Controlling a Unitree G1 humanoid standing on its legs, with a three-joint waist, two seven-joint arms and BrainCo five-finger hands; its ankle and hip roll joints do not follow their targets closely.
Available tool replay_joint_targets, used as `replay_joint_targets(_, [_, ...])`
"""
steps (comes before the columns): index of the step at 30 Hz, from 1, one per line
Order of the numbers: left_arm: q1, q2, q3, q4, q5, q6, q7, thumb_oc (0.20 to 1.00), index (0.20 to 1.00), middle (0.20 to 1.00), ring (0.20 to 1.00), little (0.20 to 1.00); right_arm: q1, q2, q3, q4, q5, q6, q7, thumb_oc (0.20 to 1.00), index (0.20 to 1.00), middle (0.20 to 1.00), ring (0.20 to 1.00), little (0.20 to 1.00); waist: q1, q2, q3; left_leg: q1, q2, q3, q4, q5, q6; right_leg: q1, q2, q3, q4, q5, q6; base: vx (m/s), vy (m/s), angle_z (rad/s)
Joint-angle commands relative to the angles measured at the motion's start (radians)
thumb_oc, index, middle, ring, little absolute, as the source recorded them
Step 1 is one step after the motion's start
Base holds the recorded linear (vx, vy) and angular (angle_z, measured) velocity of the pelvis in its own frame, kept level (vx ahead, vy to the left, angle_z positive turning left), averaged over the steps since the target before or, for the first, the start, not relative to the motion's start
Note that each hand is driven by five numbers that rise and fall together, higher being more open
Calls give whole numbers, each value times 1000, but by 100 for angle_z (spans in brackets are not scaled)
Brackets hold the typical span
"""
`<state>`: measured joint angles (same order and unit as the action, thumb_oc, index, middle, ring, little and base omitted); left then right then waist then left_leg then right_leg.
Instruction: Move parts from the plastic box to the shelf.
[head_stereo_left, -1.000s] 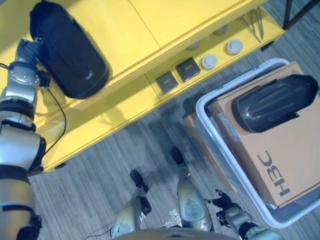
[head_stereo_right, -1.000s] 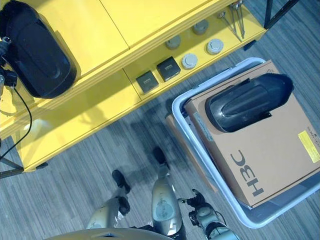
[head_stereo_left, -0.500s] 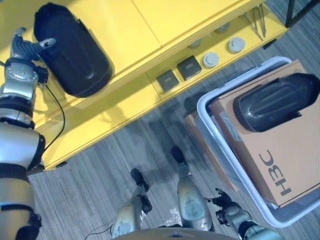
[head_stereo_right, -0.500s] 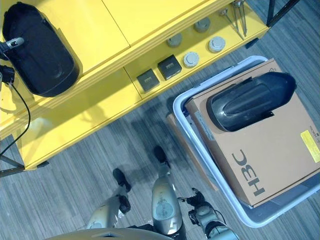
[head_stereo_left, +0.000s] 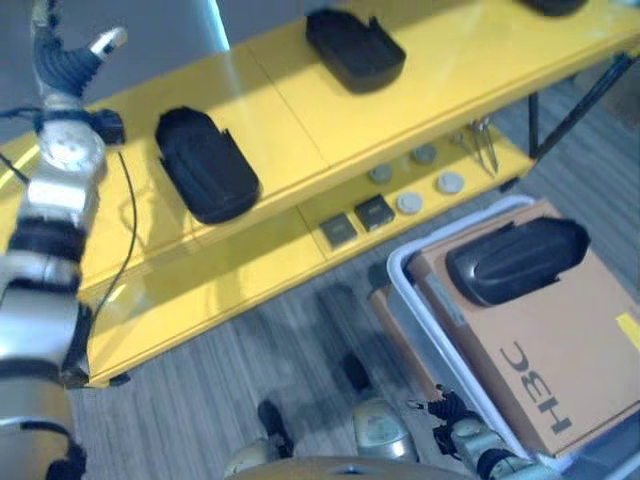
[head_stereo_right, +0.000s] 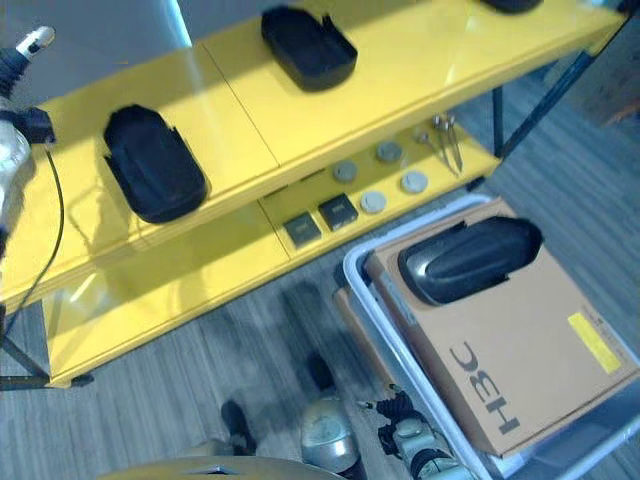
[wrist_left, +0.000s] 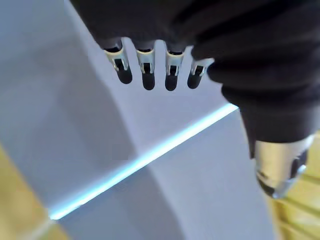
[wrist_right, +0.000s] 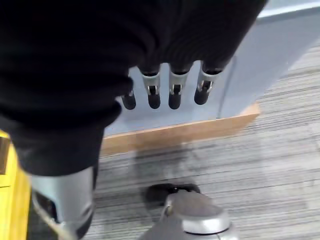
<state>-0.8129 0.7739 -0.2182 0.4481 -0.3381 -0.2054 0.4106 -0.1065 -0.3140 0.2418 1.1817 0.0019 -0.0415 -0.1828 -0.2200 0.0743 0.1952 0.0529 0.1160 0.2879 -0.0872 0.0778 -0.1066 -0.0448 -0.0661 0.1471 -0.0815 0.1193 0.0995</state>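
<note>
The left hand (head_stereo_left: 62, 62), fingers relaxed and empty at upper left, has released the black part (head_stereo_left: 205, 177) onto the yellow shelf (head_stereo_left: 290, 95); another part (head_stereo_left: 515, 260) waits in the plastic box (head_stereo_left: 400, 275), the right hand (wrist_right: 160, 95) hanging open.

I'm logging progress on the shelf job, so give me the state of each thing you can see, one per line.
Black part: lying free on the yellow shelf's top deck.
Second black part: lying on the same deck, farther along.
Third black part: on the cardboard box, not yet moved.
Plastic box: open, holding the cardboard box.
Left robot hand: raised, open, empty.
Right robot hand: low beside the plastic box, open, empty.
</note>
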Motion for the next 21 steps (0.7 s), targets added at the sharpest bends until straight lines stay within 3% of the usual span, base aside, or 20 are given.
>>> replay_joint_targets(1, [141, -42, 81, -150, 84, -95, 3, 840, 840, 840, 840, 840, 57, 6, -9, 30, 3, -9, 5, 1000, 1000, 1000, 1000, 1000, 32, -5, -73, 32, 25, -57, 0, -16, -12, 48, -32, -24, 58, -110, 46, 25, 4, 18])
replay_joint_targets(2, [153, -43, 88, -160, 85, -91, 2, 705, 705, 705, 705, 705, 60, 4, -6, 29, 3, -9, 5, 1000, 1000, 1000, 1000, 1000, 29, -4, -74, 34, 25, -56, 0, -16, -12, 50, -32, -23, 56, -110, 46, 33, 8, 21])
replay_joint_targets(3, [271, -148, 110, -295, 41, -115, -53, 200, 200, 200, 200, 200, 80, 19, -22, 15, -2, -11, 11, 1000, 1000, 1000, 1000, 1000, 38, -21, -89, 53, 27, -55, 0, -24, -10, 74, -36, -32, 51, -114, 45, 25, 0, 21])
replay_joint_targets(4, [279, -150, 114, -303, 42, -112, -54, 200, 200, 200, 200, 200, 83, 17, -21, 14, -2, -10, 11, 1000, 1000, 1000, 1000, 1000, 37, -19, -89, 55, 27, -55, 0, -25, -10, 77, -37, -32, 50, -114, 46, 19, 4, 18])
replay_joint_targets(5, [369, -228, 102, -409, 37, -117, -108, 200, 200, 200, 200, 200, 102, 32, -42, 9, 2, -13, 11, 1000, 1000, 1000, 1000, 1000, 41, -33, -95, 64, 26, -57, 0, -32, -6, 92, -39, -37, 47, -119, 41, -2, 7, 18])
replay_joint_targets(6, [375, -230, 104, -415, 39, -114, -109, 200, 200, 200, 200, 200, 104, 31, -41, 8, 2, -13, 11, 1000, 1000, 1000, 1000, 1000, 40, -33, -96, 66, 26, -57, 0, -32, -6, 94, -40, -37, 46, -119, 41, -10, 2, 13])
replay_joint_targets(8, [473, -309, 84, -548, 57, -111, -161, 200, 200, 200, 200, 200, 123, 53, -66, 6, 20, -21, 7, 1000, 1000, 1000, 1000, 1000, 46, -48, -95, 71, 25, -61, 0, -40, 0, 103, -42, -43, 47, -121, 39, -37, -1, 15])
replay_joint_targets(10, [526, -325, 58, -584, 50, -105, -208, 200, 200, 200, 200, 200, 128, 65, -71, 12, 26, -25, 8, 1000, 1000, 1000, 1000, 1000, 44, -54, -90, 70, 25, -60, 0, -42, 4, 97, -40, -39, 50, -119, 39, -50, 1, 15])
replay_joint_targets(12, [551, -348, 32, -586, 22, -98, -231, 200, 200, 200, 200, 200, 133, 73, -70, 25, 30, -23, 12, 1000, 1000, 1000, 1000, 1000, 43, -59, -88, 68, 24, -61, 0, -41, 4, 89, -38, -36, 55, -117, 39, -65, -4, -1])
replay_joint_targets(13, [565, -383, -1, -584, -56, -89, -265, 200, 200, 200, 200, 200, 133, 81, -75, 49, 46, -20, 15, 1000, 1000, 1000, 1000, 1000, 40, -61, -84, 61, 25, -59, 0, -42, 8, 75, -32, -25, 66, -114, 40, -69, -11, -12])
replay_joint_targets(16, [572, -375, -32, -597, -37, -78, -302, 200, 200, 200, 200, 200, 133, 90, -122, 91, 103, -16, 8, 1000, 1000, 1000, 1000, 1000, 35, -58, -85, 60, 28, -50, 0, -44, 9, 68, -29, -13, 66, -114, 40, -10, -4, -16])
replay_joint_targets(17, [571, -396, -92, -563, -56, -57, -335, 200, 200, 200, 200, 200, 138, 94, -140, 119, 135, -12, 16, 1000, 1000, 1000, 1000, 1000, 21, -56, -87, 61, 30, -42, 0, -45, 8, 67, -26, -11, 60, -112, 38, 3, -4, -27])
replay_joint_targets(21, [551, -428, -154, -436, -69, -29, -342, 200, 200, 200, 200, 200, 116, 76, -115, 102, 123, -7, 4, 1000, 1000, 1000, 1000, 1000, 7, -47, -73, 52, 32, -36, 0, -41, 7, 54, -24, -5, 50, -104, 38, -25, -5, -14])
